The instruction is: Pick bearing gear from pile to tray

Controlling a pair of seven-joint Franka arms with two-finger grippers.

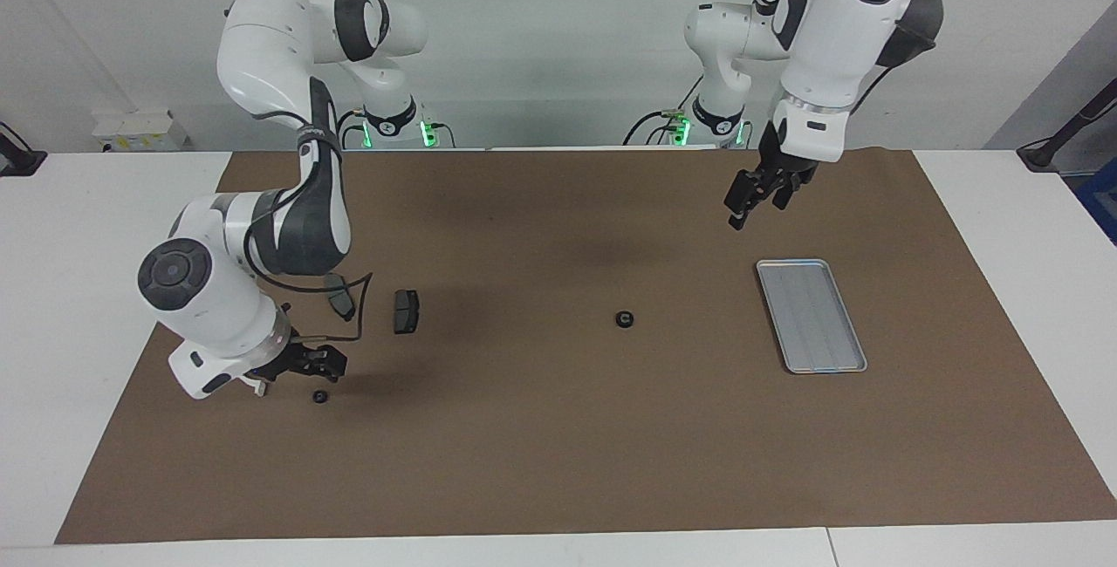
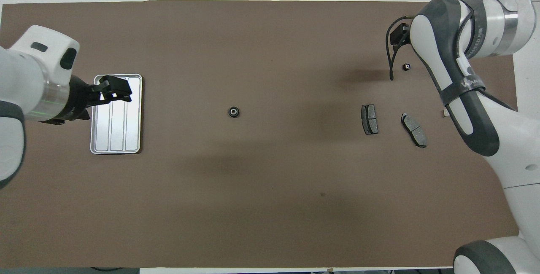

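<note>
White table (image 1: 113,305), brown mat (image 1: 558,445), tray (image 1: 812,358), gears (image 1: 624,319), brake pads (image 1: 406,311)

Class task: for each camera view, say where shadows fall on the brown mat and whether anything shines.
Facing view: a soft shadow lies on the mat beside the right gripper; green lights glow at both arm bases. Overhead view: the tray reflects brightly under the left gripper; broad faint shadows cross the mat's middle.

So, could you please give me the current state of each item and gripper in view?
Tray: holds no parts, flat on the mat.
Middle gear: loose on the mat.
Second gear: on the mat, by the right gripper.
Brake pads: lying apart.
Bracket: mostly hidden.
Right gripper: open, holding nothing.
Left gripper: open, holding nothing, raised.
</note>
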